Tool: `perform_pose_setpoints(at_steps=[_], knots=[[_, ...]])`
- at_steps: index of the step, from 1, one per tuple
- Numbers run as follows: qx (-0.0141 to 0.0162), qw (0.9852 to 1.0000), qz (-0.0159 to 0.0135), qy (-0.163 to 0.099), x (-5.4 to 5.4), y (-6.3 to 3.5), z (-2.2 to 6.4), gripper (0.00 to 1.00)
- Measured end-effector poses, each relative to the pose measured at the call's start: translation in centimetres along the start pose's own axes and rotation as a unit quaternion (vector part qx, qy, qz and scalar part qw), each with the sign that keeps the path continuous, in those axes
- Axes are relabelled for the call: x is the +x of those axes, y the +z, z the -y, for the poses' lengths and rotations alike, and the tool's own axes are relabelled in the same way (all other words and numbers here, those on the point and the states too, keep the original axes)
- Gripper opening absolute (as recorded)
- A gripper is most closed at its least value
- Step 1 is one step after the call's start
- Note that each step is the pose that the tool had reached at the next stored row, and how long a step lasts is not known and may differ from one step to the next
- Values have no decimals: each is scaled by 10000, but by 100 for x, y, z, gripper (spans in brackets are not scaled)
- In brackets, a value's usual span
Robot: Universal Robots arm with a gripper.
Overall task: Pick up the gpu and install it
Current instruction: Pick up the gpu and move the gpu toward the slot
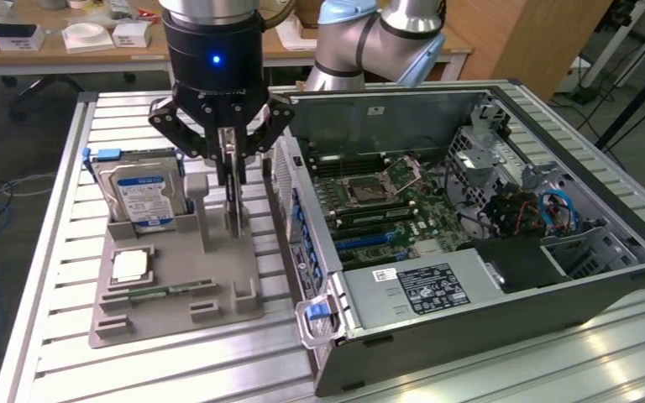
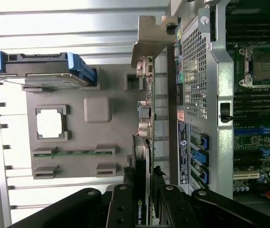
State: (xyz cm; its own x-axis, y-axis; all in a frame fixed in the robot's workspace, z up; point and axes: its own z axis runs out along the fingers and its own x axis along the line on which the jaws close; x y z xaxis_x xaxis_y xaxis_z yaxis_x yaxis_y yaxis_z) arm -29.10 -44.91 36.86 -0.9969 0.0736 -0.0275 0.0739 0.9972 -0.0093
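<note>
Slatted aluminium table (image 1: 188,369) carries the full setup; a cluttered desk (image 1: 76,52) lies behind it.

1. Gripper (image 1: 231,180): it hangs vertically over the grey holder (image 1: 165,323). Its fingers (image 2: 121,202) are closed against both faces of the gpu (image 1: 236,220), near the card's upper edge.
2. Gpu: it hangs on edge, upright, over the holder's border nearest the computer case (image 1: 435,336). Its lower edge hangs above the holder's surface. In the wrist view, the pale bracket (image 2: 149,40) sits at the end of the card farthest from the fingers.
3. Clearance on the case side: only a narrow strip of table separates the holder's edge from the perforated wall of the case. The card runs parallel to that wall, close beside it but apart from it.
4. Clearance on the opposite side: a short upright post (image 1: 196,191) stands just beside the card. Beyond it the hard drive (image 1: 141,189) stands in the holder's far corner slot, well apart from the card.
5. Flat items on the holder: a processor chip (image 1: 130,264) and a memory stick (image 1: 171,291) lie low in their recesses.
6. Case: it lies beside the holder with its top face open, exposing the motherboard (image 1: 401,201). A blue latch (image 1: 318,315) projects from the case corner nearest the holder.
</note>
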Motion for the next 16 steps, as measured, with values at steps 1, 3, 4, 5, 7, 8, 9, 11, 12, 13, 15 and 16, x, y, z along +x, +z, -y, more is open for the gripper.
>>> perform_pose_setpoints(at_steps=[1,3,4,5,7,8,9,11,12,13,15,16], knots=[[0,10000,0,0,0,0,0,26],[0,10000,-1,0,0,-1,0,26],[1,10000,-1,0,0,-1,0,26],[1,10000,-1,0,0,-2,0,26],[3,10000,-2,0,0,-14,0,26],[2,10000,-2,0,-1,-35,0,26],[1,10000,-1,0,-2,-63,0,26],[1,10000,-1,0,-3,-127,1,26],[1,10000,-1,0,-4,-158,1,26],[1,10000,-1,0,-5,-192,1,26],[1,10000,-1,0,-7,-261,2,26],[1,10000,-1,0,-8,-299,2,26]])
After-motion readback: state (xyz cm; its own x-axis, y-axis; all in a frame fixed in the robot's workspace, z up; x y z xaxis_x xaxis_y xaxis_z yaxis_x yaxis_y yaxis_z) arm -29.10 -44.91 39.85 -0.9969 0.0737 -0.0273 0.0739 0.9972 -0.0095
